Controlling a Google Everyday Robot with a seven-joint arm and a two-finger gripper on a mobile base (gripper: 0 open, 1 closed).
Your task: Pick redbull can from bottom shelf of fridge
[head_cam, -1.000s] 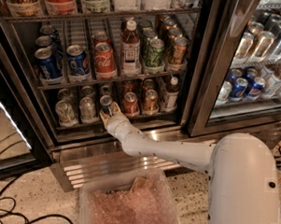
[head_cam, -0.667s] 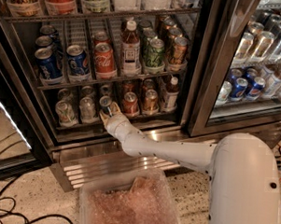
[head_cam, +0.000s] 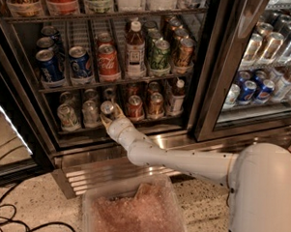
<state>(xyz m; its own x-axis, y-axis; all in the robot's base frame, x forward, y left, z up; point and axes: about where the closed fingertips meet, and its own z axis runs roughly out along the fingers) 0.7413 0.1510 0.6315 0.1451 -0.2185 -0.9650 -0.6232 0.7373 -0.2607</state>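
On bottom shelf (head_cam: 157,119): cans (head_cam: 135,107), bottle (head_cam: 175,96); gripper (head_cam: 109,117) among cans.

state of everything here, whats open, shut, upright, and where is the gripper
fridge, left side open
right glass door, shut
redbull can, upright on the bottom shelf
gripper, inside the fridge at the redbull can
coke can, upright

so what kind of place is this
Probably a shop or break room: a commercial fridge with glass doors, wire racks full of cans. The tool is at the redbull can on the bottom shelf.
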